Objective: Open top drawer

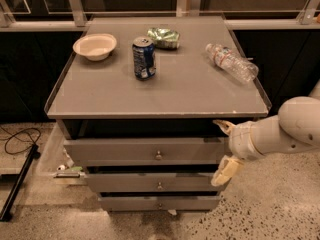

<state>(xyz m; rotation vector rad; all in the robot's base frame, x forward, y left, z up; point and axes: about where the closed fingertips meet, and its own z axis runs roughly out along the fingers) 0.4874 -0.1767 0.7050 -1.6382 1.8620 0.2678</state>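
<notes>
Camera view evidence places the task at an early stage: the grey cabinet top [190, 91] is seen from the near side, and beneath it the top drawer [115, 151] is judged to be shut or very nearly so, its front lying close under the top's near edge with no tray exposed. One white arm [285, 129] is extended in from the right. Its gripper [216, 153] is held at the right end of the top drawer front, fingers spread wide apart, one high and one low, with nothing grasped. The drawer's knob [158, 155] at mid-front is not engaged and lies well to the left of the gripper. A hold on the drawer and the whole outward pull are therefore judged outstanding. Three drawers are counted, the top one above a middle drawer [125, 183] and a bottom drawer [130, 203], each with one knob. On the top are recorded one plastic bottle [231, 62] lying far right, one white bowl [95, 46] far left, one upright blue can [144, 58], and one crumpled green packet [163, 37].
</notes>
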